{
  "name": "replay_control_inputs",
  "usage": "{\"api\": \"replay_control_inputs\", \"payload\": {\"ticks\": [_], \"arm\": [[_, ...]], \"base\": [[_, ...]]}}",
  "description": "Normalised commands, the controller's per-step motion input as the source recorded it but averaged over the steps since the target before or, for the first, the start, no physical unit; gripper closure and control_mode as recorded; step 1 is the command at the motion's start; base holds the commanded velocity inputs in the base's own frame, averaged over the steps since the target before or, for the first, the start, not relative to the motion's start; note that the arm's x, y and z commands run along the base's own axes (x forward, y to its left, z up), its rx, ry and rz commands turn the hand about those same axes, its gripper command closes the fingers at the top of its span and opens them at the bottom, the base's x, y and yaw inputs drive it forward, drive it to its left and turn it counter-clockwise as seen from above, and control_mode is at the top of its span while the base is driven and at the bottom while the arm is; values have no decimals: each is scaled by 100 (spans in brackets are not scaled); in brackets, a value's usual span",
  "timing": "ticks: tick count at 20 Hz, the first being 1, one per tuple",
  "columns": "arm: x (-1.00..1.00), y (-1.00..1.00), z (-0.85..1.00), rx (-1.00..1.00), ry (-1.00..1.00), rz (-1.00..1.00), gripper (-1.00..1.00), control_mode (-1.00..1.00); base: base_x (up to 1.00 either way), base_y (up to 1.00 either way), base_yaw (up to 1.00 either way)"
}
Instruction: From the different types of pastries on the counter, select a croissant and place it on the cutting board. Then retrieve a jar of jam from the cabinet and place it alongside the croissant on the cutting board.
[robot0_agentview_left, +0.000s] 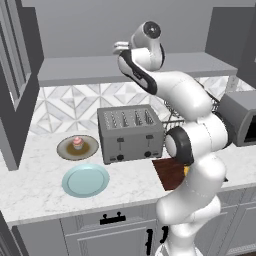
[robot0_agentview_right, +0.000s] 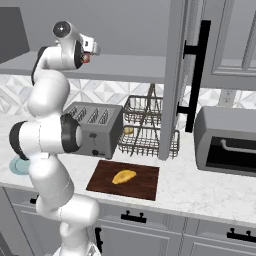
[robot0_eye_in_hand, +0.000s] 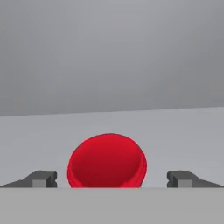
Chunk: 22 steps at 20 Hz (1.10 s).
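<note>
The arm is reaching up to the grey shelf of the cabinet (robot0_agentview_right: 135, 67), with the gripper (robot0_eye_in_hand: 112, 178) hovering at the jar of jam (robot0_eye_in_hand: 107, 160); in the hand view the fingers (robot0_eye_in_hand: 41, 179) are standing wide apart, one on each side of the red jar, neither touching it, so the gripper is holding nothing; the jar is sitting on the shelf between them, and in the right base view it is showing as a small red spot at the hand (robot0_agentview_right: 86, 58). The croissant (robot0_agentview_right: 123, 176) is lying near the middle of the cutting board (robot0_agentview_right: 145, 186), which is resting on the desk (robot0_agentview_right: 200, 192) in front of the toaster (robot0_agentview_right: 97, 127); the pink-frosted cupcake (robot0_agentview_left: 77, 142) is sitting on the round brown plate (robot0_agentview_left: 65, 150), left of the toaster, with the light-blue plate (robot0_agentview_left: 86, 180) lying just in front of it, nearer the desk's edge.
</note>
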Motion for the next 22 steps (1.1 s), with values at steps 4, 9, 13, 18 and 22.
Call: {"api": "replay_control_inputs", "payload": {"ticks": [4,9,13,18,22], "arm": [[18,13,-22,-6,3,0,-100,-100],[3,2,0,-1,-1,0,-100,-100],[0,0,0,0,0,0,100,-100],[-5,0,0,0,-1,0,100,-100],[-100,0,3,1,-36,-6,100,-100]], "base": [[0,0,0],[0,0,0],[0,0,0],[0,0,0],[0,0,0]]}}
